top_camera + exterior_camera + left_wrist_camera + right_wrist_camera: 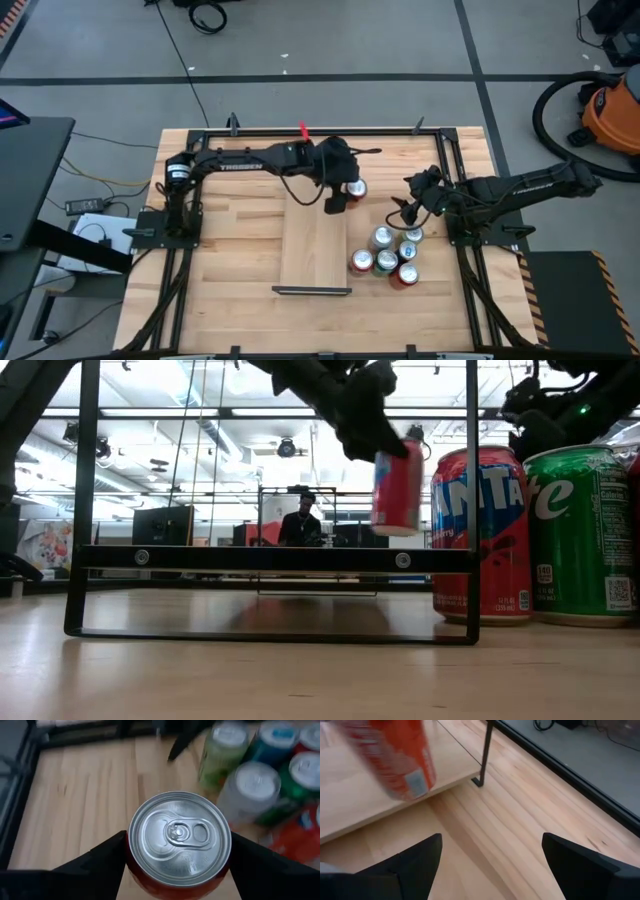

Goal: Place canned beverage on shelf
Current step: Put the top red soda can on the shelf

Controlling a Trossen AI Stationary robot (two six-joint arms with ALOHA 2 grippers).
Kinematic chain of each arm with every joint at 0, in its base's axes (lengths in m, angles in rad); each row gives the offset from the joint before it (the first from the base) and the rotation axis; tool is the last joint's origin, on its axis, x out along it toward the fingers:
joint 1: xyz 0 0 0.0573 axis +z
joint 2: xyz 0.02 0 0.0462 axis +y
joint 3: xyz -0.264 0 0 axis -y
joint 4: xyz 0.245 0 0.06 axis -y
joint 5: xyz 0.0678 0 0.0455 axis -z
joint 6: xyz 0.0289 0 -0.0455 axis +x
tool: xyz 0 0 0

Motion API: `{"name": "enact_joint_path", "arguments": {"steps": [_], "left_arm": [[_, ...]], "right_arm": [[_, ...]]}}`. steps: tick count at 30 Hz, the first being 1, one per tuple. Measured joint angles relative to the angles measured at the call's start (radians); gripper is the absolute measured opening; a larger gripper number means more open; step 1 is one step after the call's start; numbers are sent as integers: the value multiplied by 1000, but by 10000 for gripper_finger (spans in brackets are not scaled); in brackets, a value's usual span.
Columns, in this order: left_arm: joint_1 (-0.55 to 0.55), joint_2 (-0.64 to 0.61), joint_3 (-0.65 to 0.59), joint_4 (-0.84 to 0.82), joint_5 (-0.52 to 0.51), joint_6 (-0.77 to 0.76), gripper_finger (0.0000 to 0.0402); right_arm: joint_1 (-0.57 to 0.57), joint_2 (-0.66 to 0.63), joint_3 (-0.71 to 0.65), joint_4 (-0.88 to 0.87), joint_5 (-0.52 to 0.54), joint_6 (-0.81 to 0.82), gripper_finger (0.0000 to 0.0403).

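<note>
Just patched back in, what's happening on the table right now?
The left gripper is holding a red can in the air near the far end of the shelf, not yet set down. The right gripper is open and empty, waiting near the cluster of cans standing on the table beside the shelf.

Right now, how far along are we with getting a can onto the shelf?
Nothing sits on the shelf yet; its plank is bare. In hand: the left claw grips a red can from the sides, held in the air near the shelf's far end. The right claw is open and empty, beside the cluster of cans on the table. Left: lower the red can onto the plank and release.
</note>
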Motion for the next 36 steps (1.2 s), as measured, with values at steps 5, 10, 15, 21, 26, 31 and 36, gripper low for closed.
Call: {"name": "enact_joint_path", "arguments": {"steps": [5, 10, 15, 21, 26, 31, 36], "left_arm": [[11, -41, -1, -68, 1, -3, 298], [18, -72, -1, -152, 9, -9, 298], [20, -81, -24, -204, -10, -29, 298], [35, -199, -255, 6, -30, -75, 298], [80, -361, -487, 227, -63, -160, 298], [109, -475, -703, 407, -124, -223, 298], [144, -521, -839, 542, -140, -291, 298]], "right_arm": [[24, 6, -7, 44, 3, -4, 354], [30, 12, -73, 194, -7, -67, 354], [30, 10, -84, 221, -13, -80, 354], [31, 12, -84, 224, -27, -78, 354], [31, 12, -84, 228, -27, -80, 354], [31, 12, -84, 241, -27, -82, 354], [31, 12, -84, 252, -27, -93, 354]]}}
